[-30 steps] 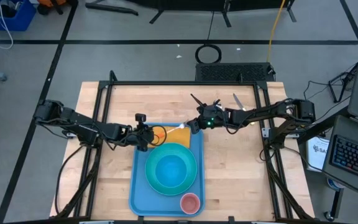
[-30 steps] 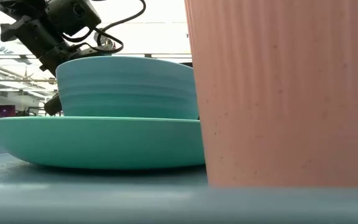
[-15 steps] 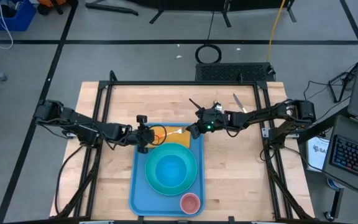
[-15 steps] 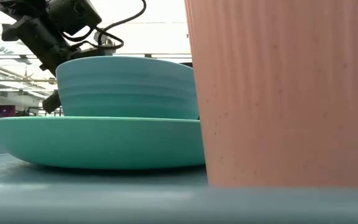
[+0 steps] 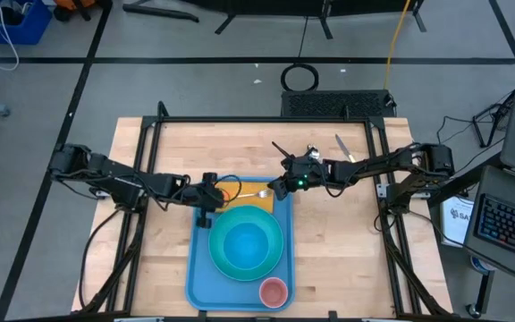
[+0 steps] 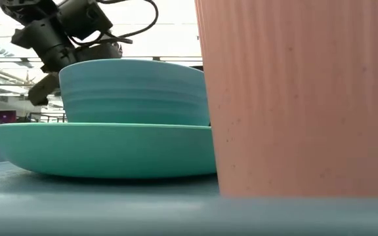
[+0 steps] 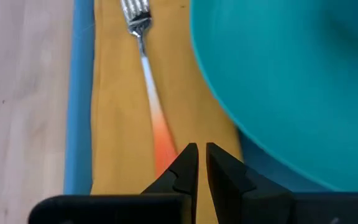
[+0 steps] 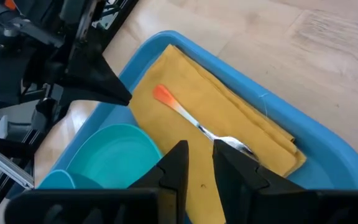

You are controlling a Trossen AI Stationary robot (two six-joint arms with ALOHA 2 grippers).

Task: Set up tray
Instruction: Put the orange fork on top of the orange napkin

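The light-blue tray (image 5: 197, 277) lies on the wooden table and carries a turquoise plate (image 5: 215, 250) with a bowl (image 5: 245, 241) on it. A pink cup (image 5: 274, 291) stands on the tray's near right part. On its far part, an orange-yellow napkin (image 7: 117, 112) lies flat with a fork (image 7: 146, 68) on it. The fork's orange handle end (image 8: 161, 94) points at my left gripper (image 7: 202, 152), which hovers shut just over that end. My right gripper (image 8: 199, 152) hangs over the napkin by the fork's tines (image 8: 238, 146), its fingers a narrow gap apart with nothing between them.
A metal utensil (image 5: 340, 143) lies on the wood beyond the tray's far right corner. Bare tabletop shows left (image 5: 155, 259) and right (image 5: 338, 259) of the tray. The black frame rails run along the table's edges.
My left gripper has turned at the wrist and shifted a little. In the low view its fingertip has swung up and away from the bowl's side. The fork now lies flat along the napkin.
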